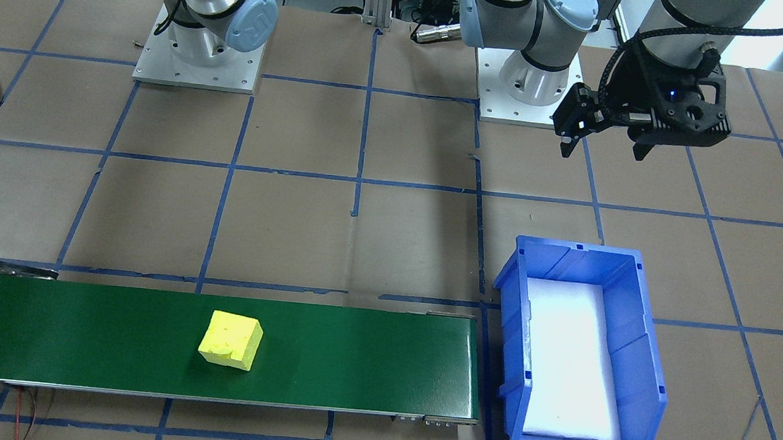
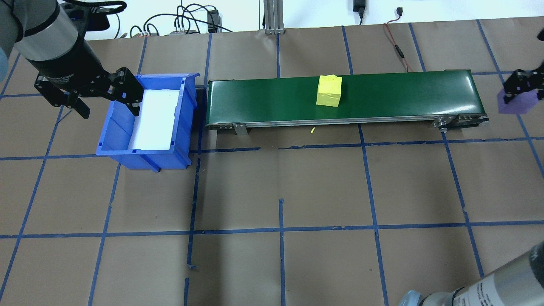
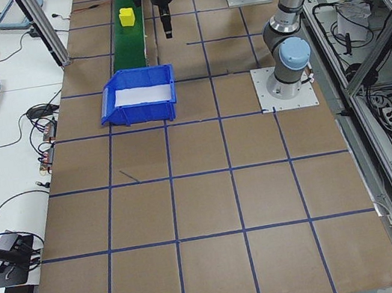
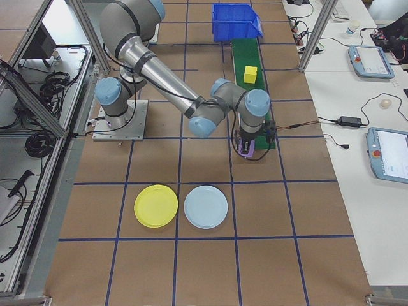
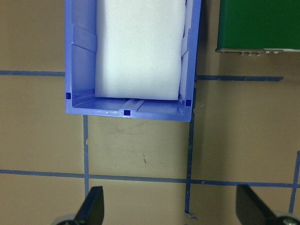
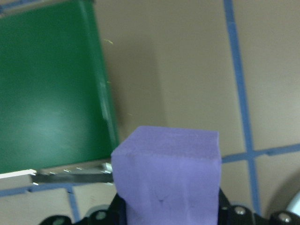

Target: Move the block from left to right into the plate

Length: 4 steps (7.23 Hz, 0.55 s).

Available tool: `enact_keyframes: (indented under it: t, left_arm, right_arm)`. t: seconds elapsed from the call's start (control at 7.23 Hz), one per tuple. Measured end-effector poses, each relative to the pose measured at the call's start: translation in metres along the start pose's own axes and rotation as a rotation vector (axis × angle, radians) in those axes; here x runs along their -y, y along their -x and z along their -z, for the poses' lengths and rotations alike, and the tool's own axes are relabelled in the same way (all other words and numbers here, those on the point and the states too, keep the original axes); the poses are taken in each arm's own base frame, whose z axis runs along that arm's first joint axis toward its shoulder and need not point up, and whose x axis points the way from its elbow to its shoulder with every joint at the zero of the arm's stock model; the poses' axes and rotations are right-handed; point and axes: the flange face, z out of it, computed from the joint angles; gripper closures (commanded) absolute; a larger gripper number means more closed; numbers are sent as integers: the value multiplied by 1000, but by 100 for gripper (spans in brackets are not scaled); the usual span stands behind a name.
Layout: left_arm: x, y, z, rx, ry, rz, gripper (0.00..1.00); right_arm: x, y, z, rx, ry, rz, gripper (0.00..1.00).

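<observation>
2 blocks are in play. A purple block [image 6: 168, 176] sits clamped between the fingers of the right gripper [image 2: 519, 91], held in the air just off the right end of the green conveyor belt [image 2: 382, 95]. A yellow block [image 2: 329, 90] lies on the belt near its middle, untouched. The yellow plate [image 4: 156, 205] lies on the table well away from the belt, nearer the robot, touching or just beside a pale blue plate [image 4: 205, 206]; both plates look bare.

As I judge it, the task is partly along: 1 block is picked up and lifted, but it has yet to be carried to the plate and set down, and the yellow block has yet to be fetched.

The left gripper [image 1: 608, 136] hangs with its fingers spread and nothing between them, above the paper near the blue bin [image 2: 146, 119], which stands at the belt's left end and holds only a white liner. Between the held block and the plates I see only brown paper with blue tape lines, so nothing seems to bar the way; the pale plate beside the yellow 1 is the likeliest place for a mistake.
</observation>
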Motion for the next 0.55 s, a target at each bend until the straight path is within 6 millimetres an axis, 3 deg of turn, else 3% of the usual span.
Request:
enact_keyframes:
  t: [0.28, 0.55]
  left_arm:
    - [0, 1, 0, 1, 0, 2, 0]
    - [0, 1, 0, 1, 0, 2, 0]
  right_arm:
    - [-58, -116, -4, 24, 13, 69, 67]
    - [-107, -186, -30, 79, 0, 139, 63]
